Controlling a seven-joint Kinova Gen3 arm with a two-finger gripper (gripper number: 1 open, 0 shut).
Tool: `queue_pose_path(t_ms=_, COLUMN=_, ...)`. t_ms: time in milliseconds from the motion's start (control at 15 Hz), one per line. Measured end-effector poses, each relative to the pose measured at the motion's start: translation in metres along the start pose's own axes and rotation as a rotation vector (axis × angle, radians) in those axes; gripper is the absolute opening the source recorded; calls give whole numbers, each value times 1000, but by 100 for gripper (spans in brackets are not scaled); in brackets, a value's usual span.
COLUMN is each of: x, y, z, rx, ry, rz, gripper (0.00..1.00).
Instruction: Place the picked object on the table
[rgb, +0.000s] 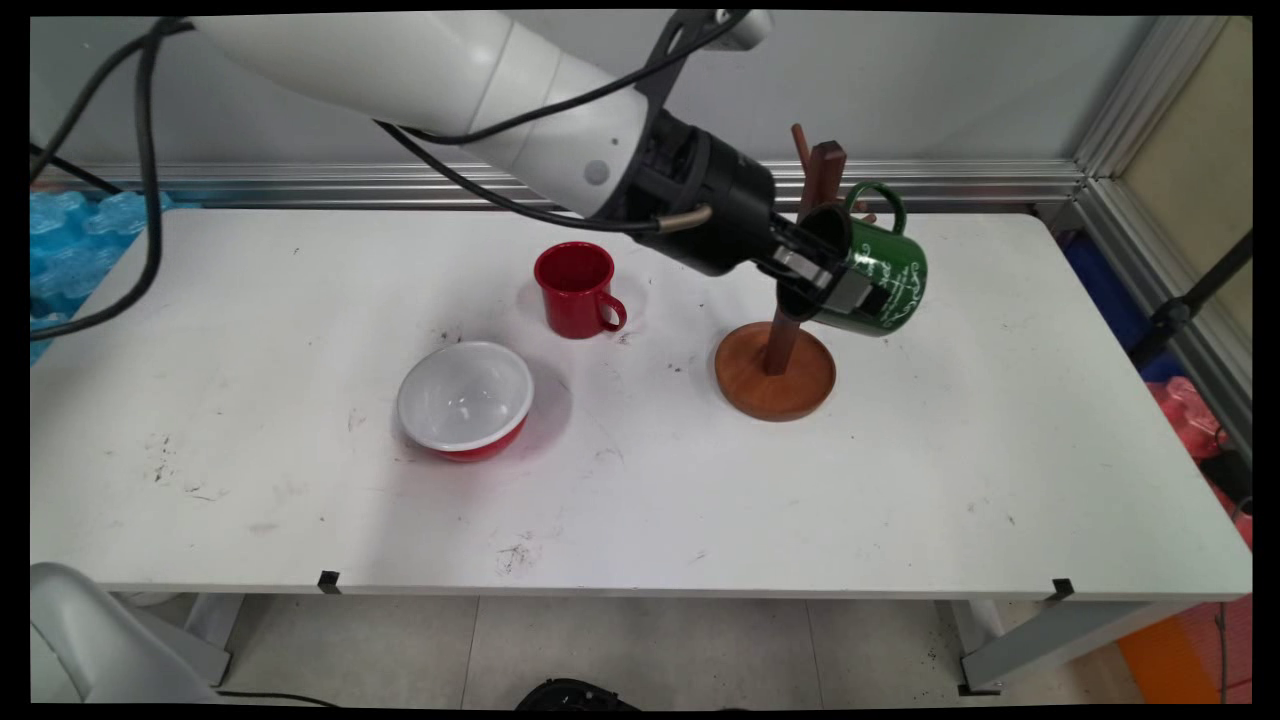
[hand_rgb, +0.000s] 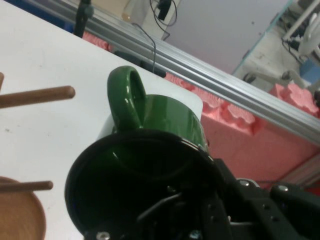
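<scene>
Main view: fixed, above near side of table (rgb: 640, 500), looking down across it toward the back wall. Hand view: rides on the tool, close on green mug (hand_rgb: 170, 125). Both show mug (rgb: 885, 275) and wooden rack (rgb: 778, 360).

place: looks like a robot lab
clues: white table (rgb: 900, 480), aluminium framing (rgb: 1130, 120), pink foam (hand_rgb: 240, 135), cables

The arm reaches down from upper left, its gripper (rgb: 835, 285) clamped on the green mug (rgb: 885, 275) beside the wooden stand (rgb: 778, 350)
</scene>
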Motion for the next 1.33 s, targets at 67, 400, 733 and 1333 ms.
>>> queue_pose_path(t_ms=67, x=0, y=0, z=-4, rx=2, ry=-8, rz=13, gripper=0)
queue_pose_path(t_ms=400, x=2, y=-2, z=-29, rx=43, ry=-72, rz=89, gripper=0)
queue_pose_path(t_ms=733, x=4, y=-4, z=-52, rx=127, ry=-180, rz=174, gripper=0)
queue_pose_path(t_ms=1333, x=2, y=0, z=-57, rx=276, ry=-357, rz=256, gripper=0)
